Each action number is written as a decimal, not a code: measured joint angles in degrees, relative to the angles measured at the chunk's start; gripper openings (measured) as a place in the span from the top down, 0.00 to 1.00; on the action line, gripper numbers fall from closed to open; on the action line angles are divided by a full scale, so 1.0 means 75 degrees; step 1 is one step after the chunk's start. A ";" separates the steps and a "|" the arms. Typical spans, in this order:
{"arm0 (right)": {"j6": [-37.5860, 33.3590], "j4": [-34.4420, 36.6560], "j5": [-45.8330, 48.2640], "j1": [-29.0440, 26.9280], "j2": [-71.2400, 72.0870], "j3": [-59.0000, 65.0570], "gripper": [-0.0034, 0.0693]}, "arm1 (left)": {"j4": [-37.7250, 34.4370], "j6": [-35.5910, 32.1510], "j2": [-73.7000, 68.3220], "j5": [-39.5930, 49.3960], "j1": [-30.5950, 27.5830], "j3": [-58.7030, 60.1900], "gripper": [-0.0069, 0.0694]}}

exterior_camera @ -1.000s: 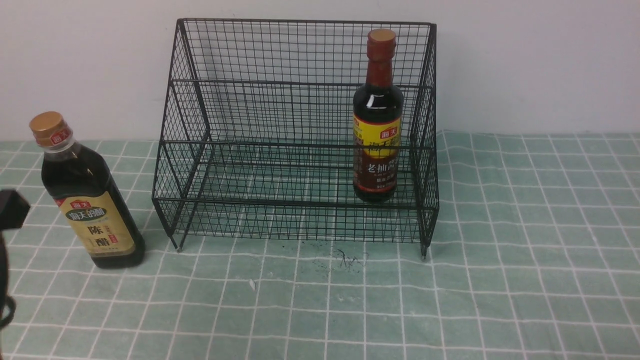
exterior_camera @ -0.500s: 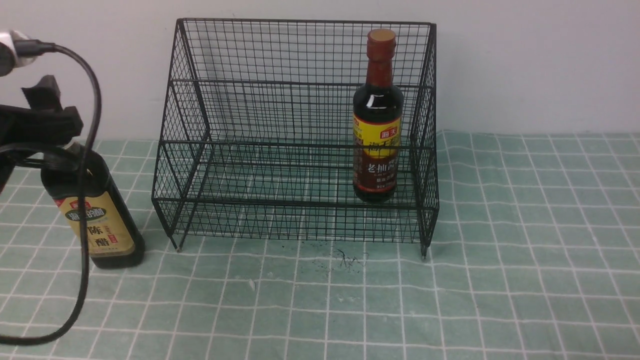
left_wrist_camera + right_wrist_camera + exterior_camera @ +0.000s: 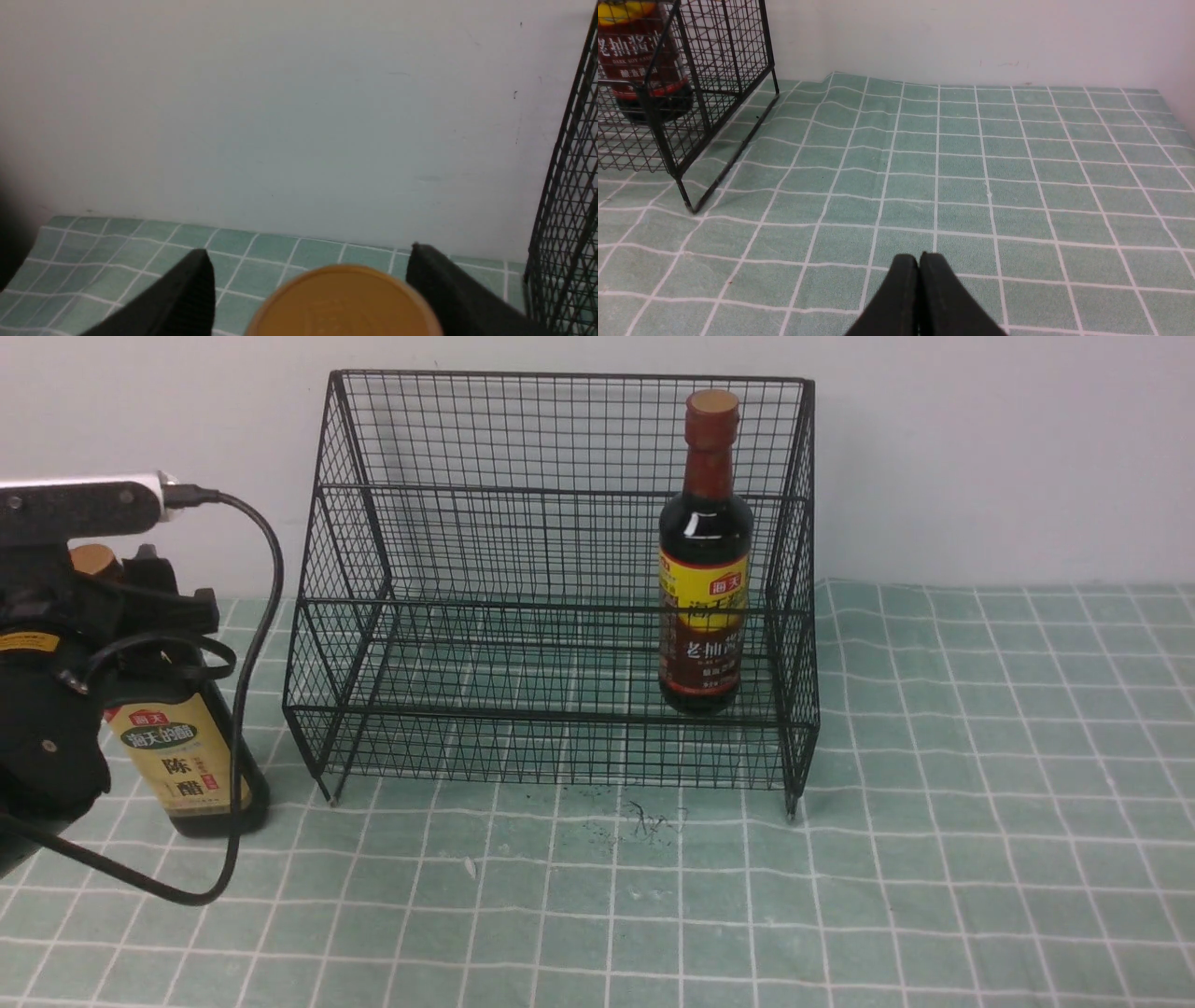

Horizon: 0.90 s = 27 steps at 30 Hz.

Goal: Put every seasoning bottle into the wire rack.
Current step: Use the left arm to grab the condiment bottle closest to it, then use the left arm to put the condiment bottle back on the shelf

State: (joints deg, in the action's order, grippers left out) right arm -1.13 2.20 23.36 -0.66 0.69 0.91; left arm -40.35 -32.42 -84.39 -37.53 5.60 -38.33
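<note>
Green checked cloth meets a pale wall. At the frame's left edge the squarish dark bottle with gold cap and tan label stands outside the black wire-mesh rack. The left gripper is spread astride its cap, gripping nothing. It should probably centre, sink to the neck, then close. The round red-capped bottle fills the rack's right end. The front rail and the trailing black cable may obstruct. The right gripper is pressed together over bare cloth.

The wire rack is standing at the back of the tablecloth, close before the wall. One seasoning bottle is standing upright on its lower tier, at the right end. The other bottle is standing on the cloth just left of the rack, with the left gripper straddling its cap.
</note>
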 joint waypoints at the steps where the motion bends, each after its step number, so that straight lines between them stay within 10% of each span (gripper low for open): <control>1: 0.0000 0.0000 0.0000 0.0000 0.0000 0.0000 0.97 | 0.0104 0.0117 -0.0017 0.0000 0.0000 0.0000 0.38; 4: 0.0000 0.0000 0.0000 0.0000 0.0000 0.0000 0.97 | 0.0223 0.0426 -0.0017 0.0034 0.0000 -0.0009 0.51; 16: -0.0006 0.0000 0.0000 0.0000 0.0000 0.0000 0.97 | 0.0498 -0.0063 0.1526 0.2959 -0.0002 -0.1589 0.51; 27: -0.0006 0.0000 0.0000 0.0000 0.0000 0.0000 0.97 | 0.0191 -0.0036 0.1389 0.3339 0.0661 -0.4169 0.51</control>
State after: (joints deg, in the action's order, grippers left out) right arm -1.18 2.20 23.36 -0.66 0.69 0.91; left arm -38.92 -32.69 -73.98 -12.49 10.56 -69.59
